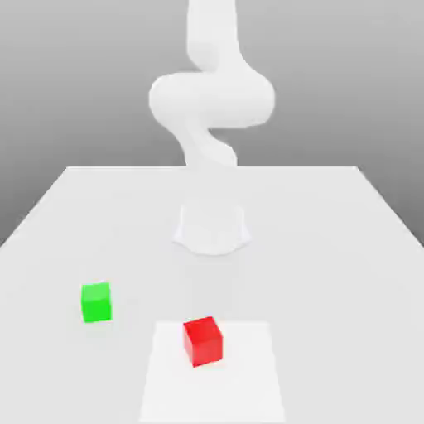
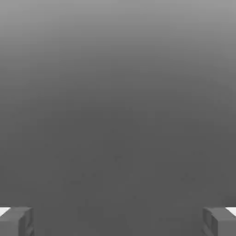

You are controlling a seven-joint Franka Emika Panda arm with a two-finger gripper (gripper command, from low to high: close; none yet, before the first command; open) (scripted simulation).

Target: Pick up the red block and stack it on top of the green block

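The red block point(image 1: 203, 340) sits on the white counter point(image 1: 331, 248), on a slightly brighter square patch point(image 1: 248, 381) near the front edge of the exterior view. It is a cube, so it has no long axis; it rests flat and is turned a little, with one vertical edge swung toward the camera, so that its front face and a narrow side face both show.

The green block point(image 1: 96, 301) rests flat on the bare counter, well apart from the red one, toward the exterior view's left and slightly farther back. It faces the camera nearly square-on.

The white arm point(image 1: 211, 91) rises behind both blocks, over its round base point(image 1: 212, 228).

In the hand view, the hand point(image 2: 118, 221) is released: its two grey fingertips point(image 2: 16, 221) stand wide apart with nothing between them, against a plain grey backdrop.
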